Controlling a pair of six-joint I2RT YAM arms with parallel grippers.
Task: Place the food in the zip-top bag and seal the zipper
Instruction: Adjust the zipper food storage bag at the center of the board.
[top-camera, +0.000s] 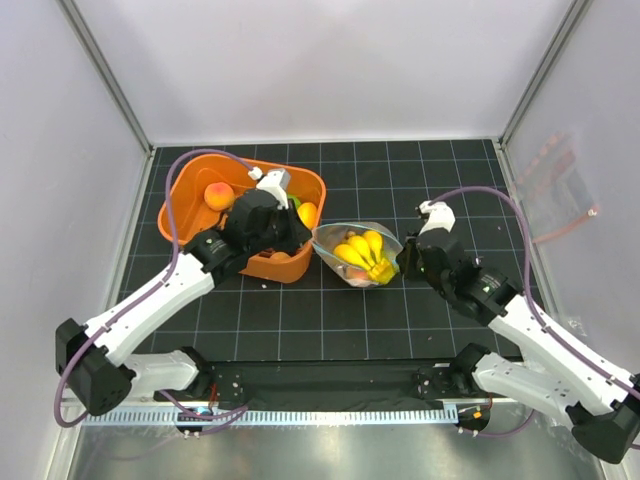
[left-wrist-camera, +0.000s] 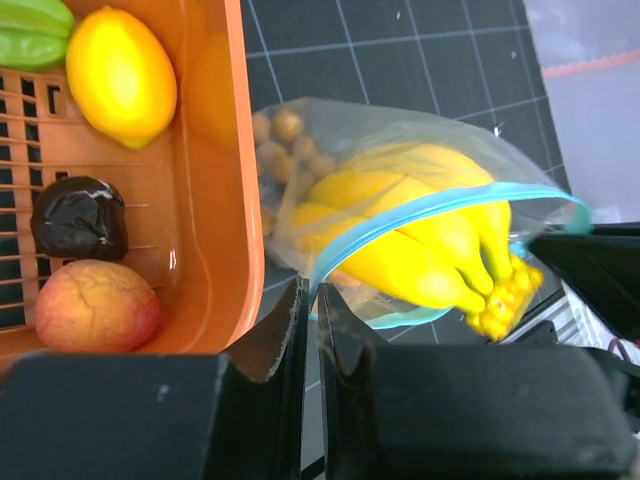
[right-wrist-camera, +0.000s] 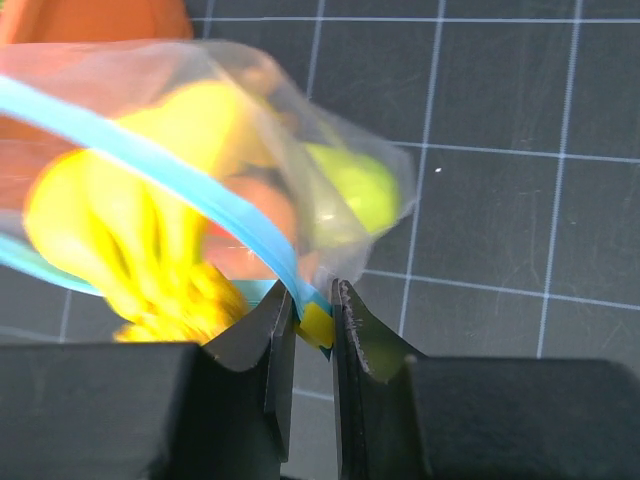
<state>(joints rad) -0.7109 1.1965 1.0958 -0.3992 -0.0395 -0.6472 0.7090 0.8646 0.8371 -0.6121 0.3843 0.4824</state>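
We see a black gridded surface (top-camera: 400, 310) with both arms reaching in from the near edge. An orange basket (top-camera: 178, 205) sits on its left half. Just right of the basket, touching or nearly touching its wall, the clear bag (top-camera: 330, 240) hangs between the two arms with its mouth held apart. A bunch of yellow bananas (top-camera: 362, 252) fills most of the bag. In the basket lie a lemon (left-wrist-camera: 120, 75), a peach (left-wrist-camera: 97, 305), a dark wrinkled piece (left-wrist-camera: 78, 217) and a green piece (left-wrist-camera: 30, 30) at the corner. Inside the bag, beside the bananas, we make out a cluster of brown balls (left-wrist-camera: 283, 140), a yellow-green fruit (right-wrist-camera: 355, 185) and something orange, blurred. The teal zipper (left-wrist-camera: 430, 210) arcs over the bananas, unsealed. The right gripper (right-wrist-camera: 314, 300) is clenched on the bag's mouth edge, the zipper running down between its fingers. The left gripper (left-wrist-camera: 312, 292) has its fingers almost together with a thin slit between them. The zipper's other end reaches its tips, and we cannot tell whether it is pinched or let go.
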